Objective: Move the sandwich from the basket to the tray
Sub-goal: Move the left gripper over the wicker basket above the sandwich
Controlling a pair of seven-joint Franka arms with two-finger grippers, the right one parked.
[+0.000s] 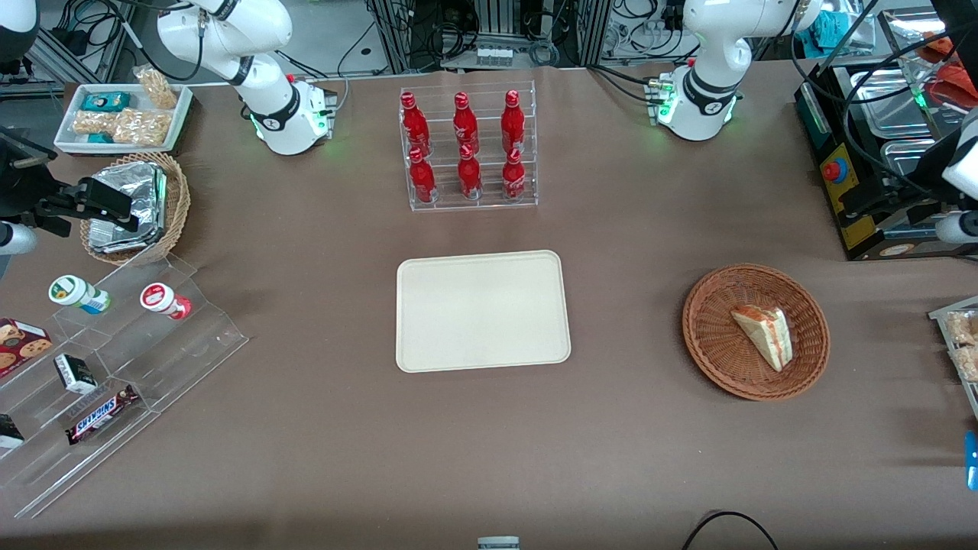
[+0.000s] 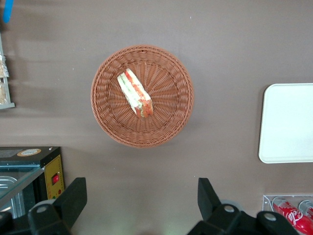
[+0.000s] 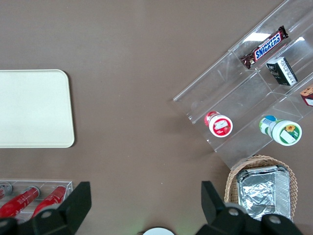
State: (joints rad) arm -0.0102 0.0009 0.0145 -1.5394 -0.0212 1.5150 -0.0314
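Hovering high over the table, gripper [image 2: 137, 205] had its fingers [image 2: 73, 198] spread wide, holding nothing. Sandwich [image 1: 765, 333] lay in basket [image 1: 710, 347] w/ tray [image 1: 482, 310] bare; whole job left.

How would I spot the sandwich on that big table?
Find the cream tray mid-table, then look toward the working arm's end for the round wicker basket. The white wedge with red filling inside is the sandwich; the open tool hangs above, apart.

Reddish woven wicker basket [image 2: 113, 122] looking rough; cream tray [image 1: 483, 311] looking matt, smooth; gripper [image 2: 142, 200] fingers showing matt black plastic, spread wide.
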